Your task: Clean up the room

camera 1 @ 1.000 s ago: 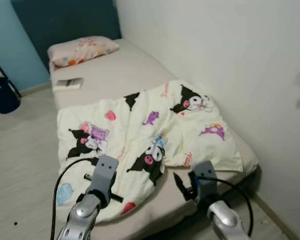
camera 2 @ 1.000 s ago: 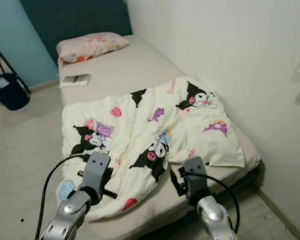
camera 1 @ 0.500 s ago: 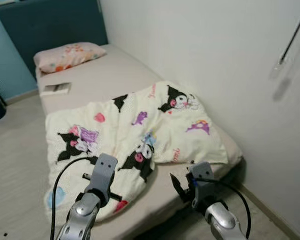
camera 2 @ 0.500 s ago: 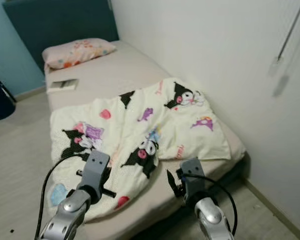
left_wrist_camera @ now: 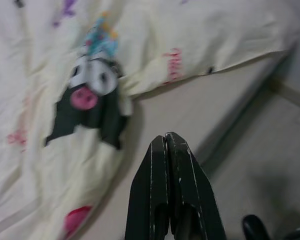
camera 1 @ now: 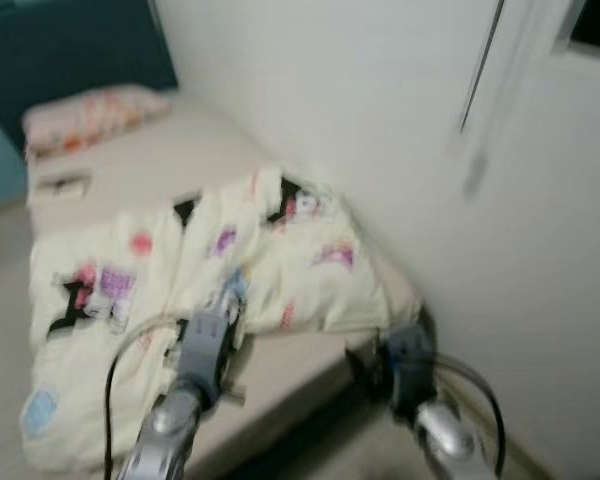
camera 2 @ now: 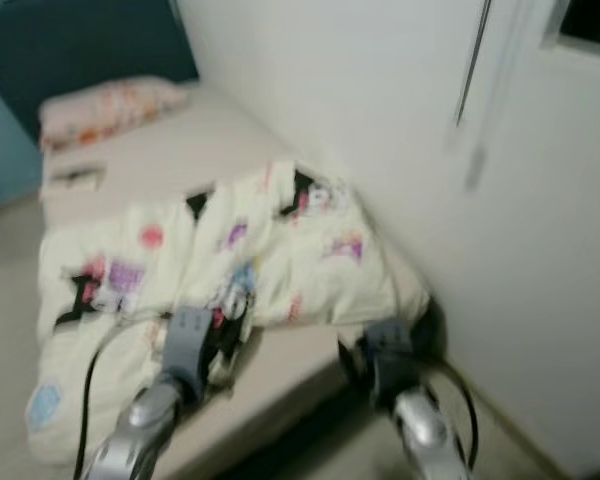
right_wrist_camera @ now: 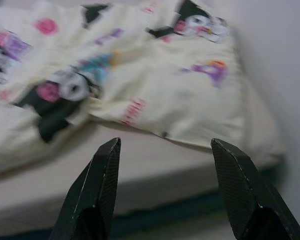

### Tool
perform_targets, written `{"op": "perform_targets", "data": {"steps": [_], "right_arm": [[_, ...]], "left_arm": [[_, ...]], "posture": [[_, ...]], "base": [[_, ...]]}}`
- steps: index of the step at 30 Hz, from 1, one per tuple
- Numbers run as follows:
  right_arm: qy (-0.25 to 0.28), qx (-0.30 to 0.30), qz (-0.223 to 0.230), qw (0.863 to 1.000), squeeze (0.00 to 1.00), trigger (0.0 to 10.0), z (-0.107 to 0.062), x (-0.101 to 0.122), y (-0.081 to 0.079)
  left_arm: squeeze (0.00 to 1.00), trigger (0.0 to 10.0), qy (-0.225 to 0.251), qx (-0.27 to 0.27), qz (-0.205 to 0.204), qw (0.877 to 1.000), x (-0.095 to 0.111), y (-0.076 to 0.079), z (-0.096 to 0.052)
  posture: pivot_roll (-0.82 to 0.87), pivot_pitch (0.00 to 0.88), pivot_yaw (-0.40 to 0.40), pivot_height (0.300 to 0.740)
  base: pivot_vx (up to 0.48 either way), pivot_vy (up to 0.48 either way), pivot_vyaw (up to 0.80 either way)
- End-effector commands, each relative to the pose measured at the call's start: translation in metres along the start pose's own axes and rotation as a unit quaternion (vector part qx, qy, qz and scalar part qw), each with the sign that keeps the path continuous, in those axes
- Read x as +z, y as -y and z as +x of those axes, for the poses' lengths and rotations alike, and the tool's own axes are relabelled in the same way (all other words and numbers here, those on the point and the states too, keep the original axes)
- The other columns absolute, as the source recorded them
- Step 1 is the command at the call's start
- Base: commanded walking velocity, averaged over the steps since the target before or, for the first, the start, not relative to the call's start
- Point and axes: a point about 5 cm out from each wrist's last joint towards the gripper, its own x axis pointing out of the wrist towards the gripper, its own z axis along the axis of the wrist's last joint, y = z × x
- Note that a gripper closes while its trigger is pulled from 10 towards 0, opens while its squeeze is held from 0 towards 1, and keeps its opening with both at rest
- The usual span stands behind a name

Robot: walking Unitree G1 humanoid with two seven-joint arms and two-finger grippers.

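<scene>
Lying rumpled on the bed (camera 1: 280, 385), the cartoon blanket (camera 1: 190, 290) spreads toward 12 o'clock from both grippers. Left gripper (left_wrist_camera: 166, 142) has its jaws pressed together, holding nothing. Right gripper (right_wrist_camera: 165, 150) has jaws wide apart, blanket edge just beyond. Pillow (camera 1: 90, 115) sits far off at 11 o'clock

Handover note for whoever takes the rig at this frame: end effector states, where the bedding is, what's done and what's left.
Left end effector: shut, empty, held over the bed's near edge.
Right end effector: open, empty, facing the blanket's near corner.
Blanket: rumpled across the foot half of the bed, one side hanging over the edge.
Pillow at the head; a small flat item lies near it, too blurred to identify.
Done: nothing visibly tidied.
Left: probably straighten the blanket. Head views are blurred.
</scene>
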Motion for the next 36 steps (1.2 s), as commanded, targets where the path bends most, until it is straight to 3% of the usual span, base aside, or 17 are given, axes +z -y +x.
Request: {"op": "perform_targets", "data": {"steps": [1, 12, 15, 21, 25, 28, 36], "right_arm": [[-0.002, 0.008, 0.015, 1.0, 0.0, 10.0, 0.0, -0.003, -0.007], [0.0, 0.01, 0.017, 1.0, 0.0, 10.0, 0.001, -0.002, -0.008], [-0.003, 0.017, -0.011, 1.0, 0.0, 10.0, 0.001, -0.002, -0.009], [-0.004, 0.017, -0.011, 1.0, 0.0, 10.0, 0.001, -0.003, -0.009], [0.002, 0.018, -0.007, 1.0, 0.0, 10.0, 0.003, 0.0, -0.009], [0.006, 0.024, -0.009, 1.0, 0.0, 10.0, 0.005, 0.002, -0.01], [0.016, 0.029, -0.026, 0.999, 0.0, 10.0, 0.011, 0.008, -0.007]], "left_arm": [[0.0, 10.0, -0.008, 0.012, 0.0, 1.0, -0.005, -0.008, -0.004], [0.0, 10.0, 0.002, 0.022, 0.01, 1.0, -0.003, -0.011, -0.005], [0.0, 10.0, 0.009, 0.024, 0.012, 1.0, -0.001, -0.01, -0.004], [0.0, 10.0, 0.016, 0.028, 0.032, 0.999, 0.0, -0.009, -0.003], [0.0, 10.0, 0.014, 0.039, 0.068, 0.997, -0.002, -0.011, -0.002], [0.0, 10.0, 0.016, 0.043, 0.055, 0.997, -0.001, -0.013, -0.002], [0.0, 10.0, 0.013, 0.061, 0.069, 0.996, -0.003, -0.019, -0.002]], "posture": [[-0.09, 0.163, 0.072, 0.74], [-0.08, 0.171, 0.072, 0.74], [-0.08, 0.172, 0.073, 0.74], [-0.08, 0.172, 0.072, 0.74], [-0.08, 0.168, 0.07, 0.74], [-0.08, 0.161, 0.064, 0.74], [-0.08, 0.155, 0.066, 0.74]], "base": [[0.0, 0.48, 0.0], [0.0, 0.044, 0.0], [0.0, 0.0, 0.0], [0.0, 0.0, 0.75], [0.0, 0.0, 0.8], [0.0, 0.0, 0.8], [0.0, 0.0, 0.8]]}}
